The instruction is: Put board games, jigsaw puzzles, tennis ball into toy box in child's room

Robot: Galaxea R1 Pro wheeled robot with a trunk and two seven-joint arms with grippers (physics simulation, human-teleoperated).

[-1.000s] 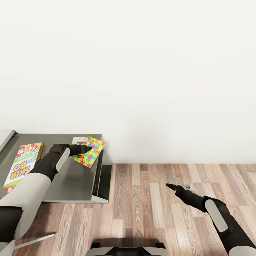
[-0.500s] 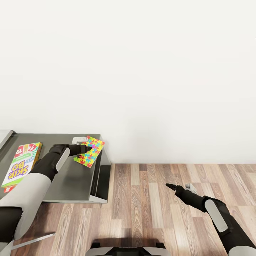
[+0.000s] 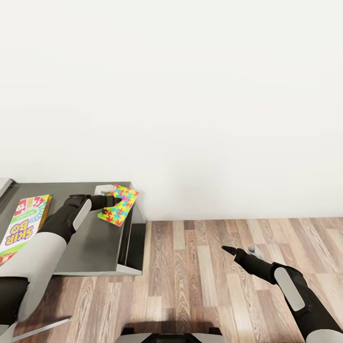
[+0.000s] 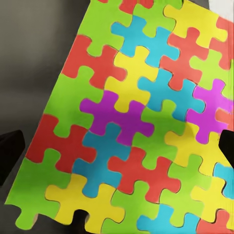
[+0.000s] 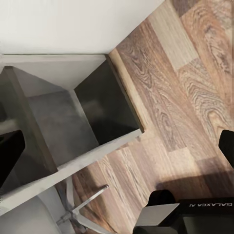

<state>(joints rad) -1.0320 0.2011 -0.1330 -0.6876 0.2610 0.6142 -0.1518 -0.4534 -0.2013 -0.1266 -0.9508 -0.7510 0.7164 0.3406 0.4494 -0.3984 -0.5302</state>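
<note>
– Two end effectors, status?
– Left end effector (image 3: 113,200) over the flat multicoloured jigsaw puzzle box (image 3: 118,205) on the dark grey worktop (image 3: 95,238), fingers spread either side. Right end effector (image 3: 227,249) above wood-plank floor (image 3: 200,267), grip unclear.

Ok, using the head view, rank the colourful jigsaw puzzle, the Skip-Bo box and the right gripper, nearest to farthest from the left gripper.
1. jigsaw puzzle: right at the left gripper, near the table's far corner.
2. Skip-Bo box: on the table, to the arm's left.
3. right gripper: over the wood floor, off to the right.
</note>
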